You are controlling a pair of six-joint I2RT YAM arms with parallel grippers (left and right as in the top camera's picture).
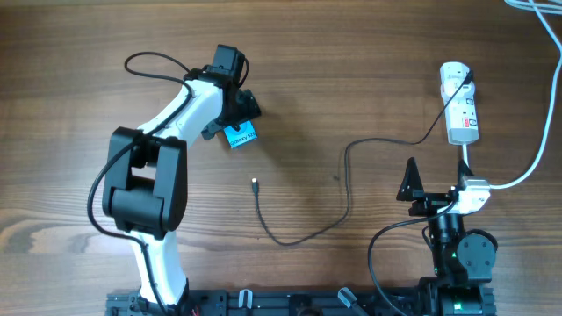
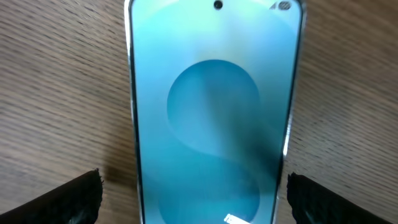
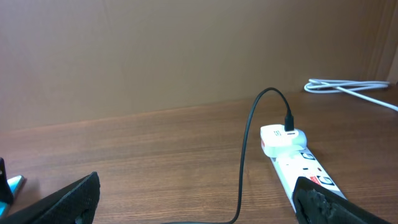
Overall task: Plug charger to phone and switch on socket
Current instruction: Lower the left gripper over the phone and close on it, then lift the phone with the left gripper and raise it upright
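With only the right arm stationary, I report the following.

Left gripper (image 2: 199,204): jaws spread wide, nothing gripped. The phone (image 2: 211,112) lies flat on the table (image 1: 351,70) directly beneath and ahead of it, running lengthwise away from the gripper. Each long edge of the phone sits inside the line of the nearer finger, and a strip of bare wood shows on either side between edge and fingertip. The far end, which carries a small round camera hole (image 2: 217,5), reaches the top of the wrist view. Small white text near the gripper end of the teal screen is too blurred to read.

Right gripper (image 3: 199,208): jaws also spread wide, holding nothing. The socket (image 3: 298,155) lies ahead, towards the right finger (image 3: 336,202), with its near end beside that fingertip. Its red markings are not legible. The charger (image 1: 347,189) rises from the black plug (image 3: 289,121), arcs over and drops to the table between the fingers. Open wood extends ahead and left up to the table's far edge.

From overhead, the connector tip (image 1: 254,183) lies on clear wood, apart from the phone and from both grippers. A white lead (image 1: 527,171) runs past the right arm.
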